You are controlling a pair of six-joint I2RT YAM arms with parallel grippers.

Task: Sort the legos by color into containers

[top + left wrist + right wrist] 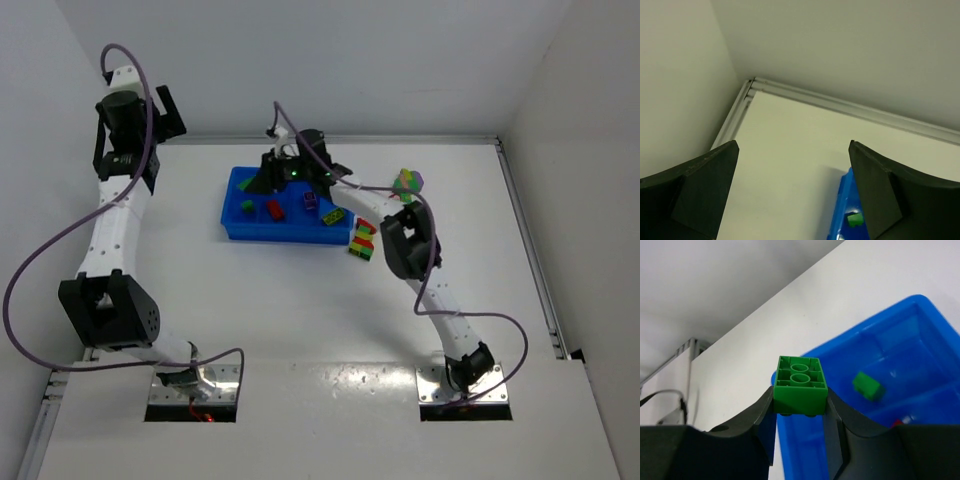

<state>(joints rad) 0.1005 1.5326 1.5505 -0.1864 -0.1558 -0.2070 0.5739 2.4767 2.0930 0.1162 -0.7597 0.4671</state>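
Note:
My right gripper [800, 407] is shut on a green lego brick [800, 385], held studs-down above the back left corner of the blue tray [920, 325]. In the top view this gripper [272, 178] hangs over the tray's [285, 236] left end. In the tray lie a green brick [246, 207], a red brick [273, 210], a purple brick [308, 203] and a yellow-green and purple piece [333, 215]. The loose green brick also shows in the right wrist view [868, 386]. My left gripper [165, 110] is open and empty, raised at the far left back.
A multicoloured clump [362, 240] lies on the table just right of the tray. Another clump [408, 182] lies further back right. The left wrist view shows the tray's corner [842, 210] with the green brick [855, 219], and the table's back left wall corner [751, 82].

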